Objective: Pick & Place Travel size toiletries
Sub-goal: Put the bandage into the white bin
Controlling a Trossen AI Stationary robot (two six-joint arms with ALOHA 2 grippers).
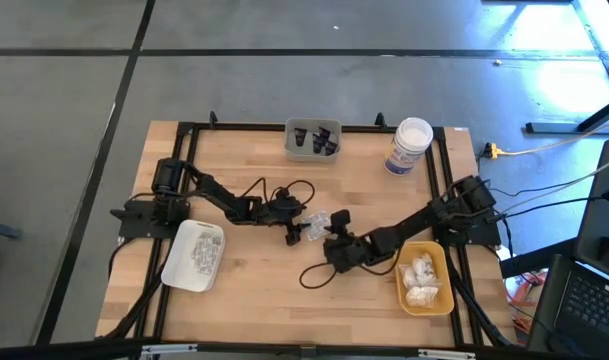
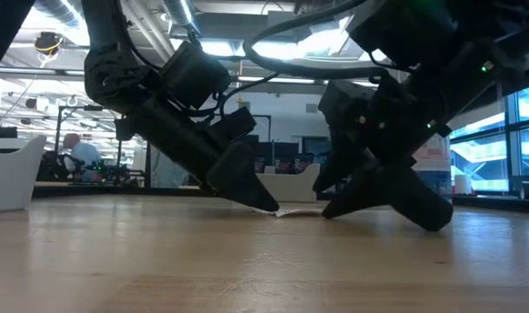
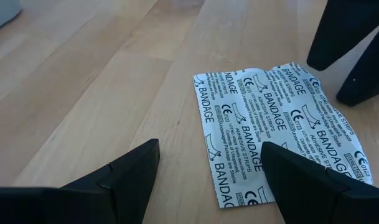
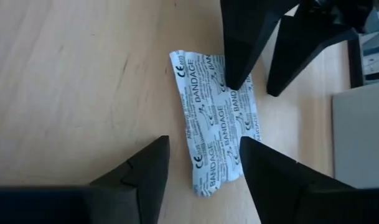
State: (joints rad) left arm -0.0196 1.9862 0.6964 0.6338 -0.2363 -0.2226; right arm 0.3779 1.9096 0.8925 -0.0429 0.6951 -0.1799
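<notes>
At mid-surface (image 1: 254,290), one flat bandage packet (image 1: 317,220) lying between two end effectors. From the left: left end effector (image 1: 294,236), spread wide and empty, one fingertip on the packet's edge. Right end effector (image 1: 335,228), released, straddling the packet's near end, about equally near. Long axis running roughly left to right. Farther out: one white tray (image 1: 194,254), one grey tray (image 1: 313,140), one jar (image 1: 410,146), one yellow tray (image 1: 424,277).
</notes>
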